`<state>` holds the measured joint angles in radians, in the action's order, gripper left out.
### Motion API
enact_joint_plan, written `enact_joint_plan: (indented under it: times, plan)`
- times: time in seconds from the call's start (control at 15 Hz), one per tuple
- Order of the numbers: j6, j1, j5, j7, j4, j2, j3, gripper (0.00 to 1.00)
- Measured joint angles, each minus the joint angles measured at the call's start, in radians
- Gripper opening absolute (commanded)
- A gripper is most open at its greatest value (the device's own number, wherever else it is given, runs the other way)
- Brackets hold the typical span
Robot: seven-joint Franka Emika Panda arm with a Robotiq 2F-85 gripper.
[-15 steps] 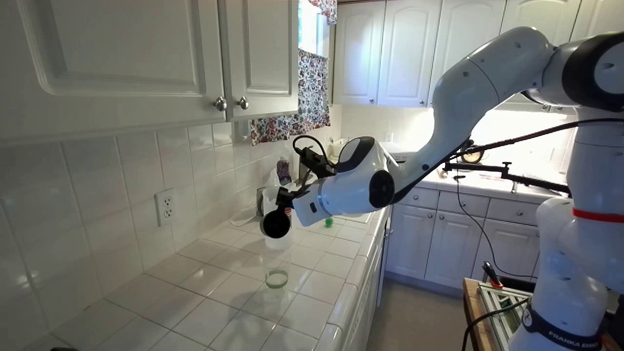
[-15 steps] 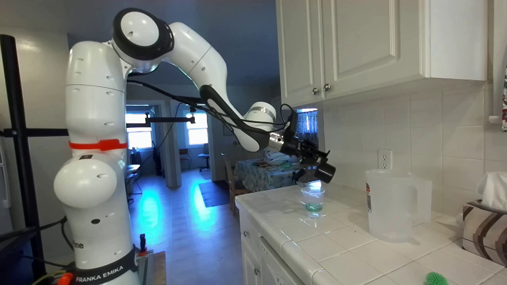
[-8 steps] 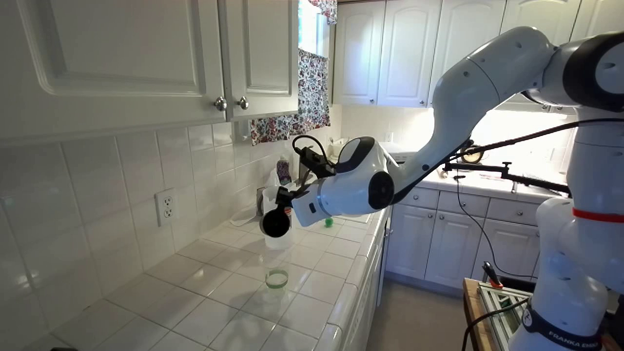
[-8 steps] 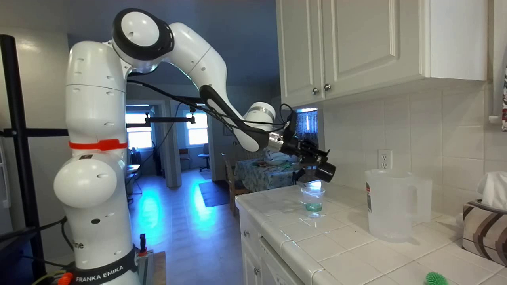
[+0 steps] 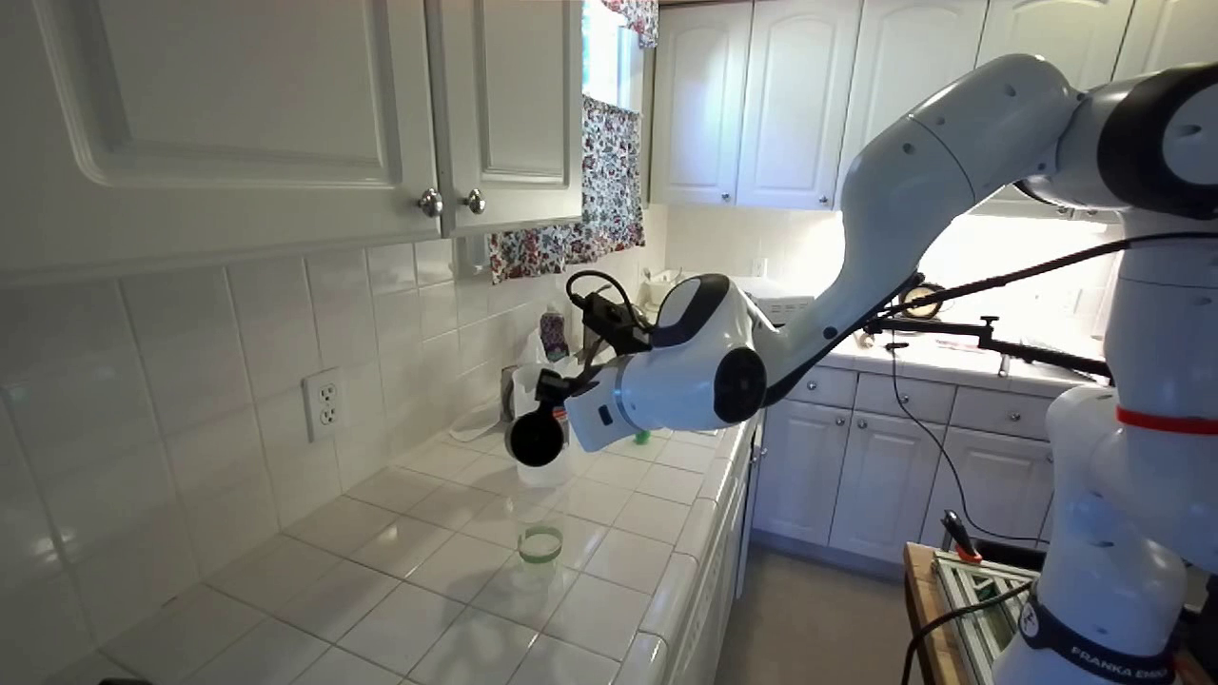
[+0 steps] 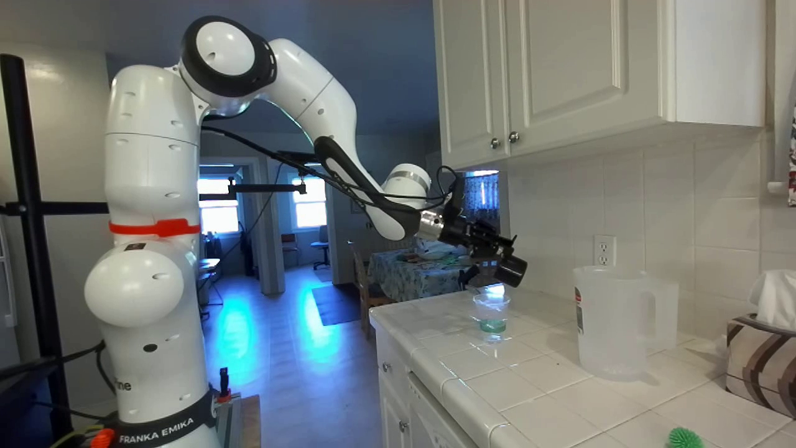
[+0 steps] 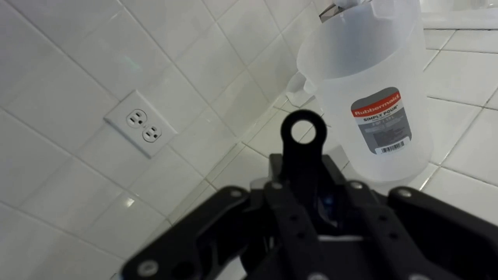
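Tilted black cup [image 6: 510,270] in gripper [image 7: 302,168]

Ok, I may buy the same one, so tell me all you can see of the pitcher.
The pitcher looks like cloudy, translucent plastic, open-topped, with a handle. Its grey and red label reads Rubbermaid Simply Pour above a barcode. It stands upright on the counter, between the clear cup and tissue box; the fingers appear apart from it.
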<state>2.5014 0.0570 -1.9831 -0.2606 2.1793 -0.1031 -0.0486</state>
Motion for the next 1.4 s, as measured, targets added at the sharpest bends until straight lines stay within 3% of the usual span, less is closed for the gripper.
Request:
enact_joint_plan:
  times: [1.4]
  plan:
    - [-0.144,0.023,-0.032,-0.001,0.012,-0.011,-0.025,0.06]
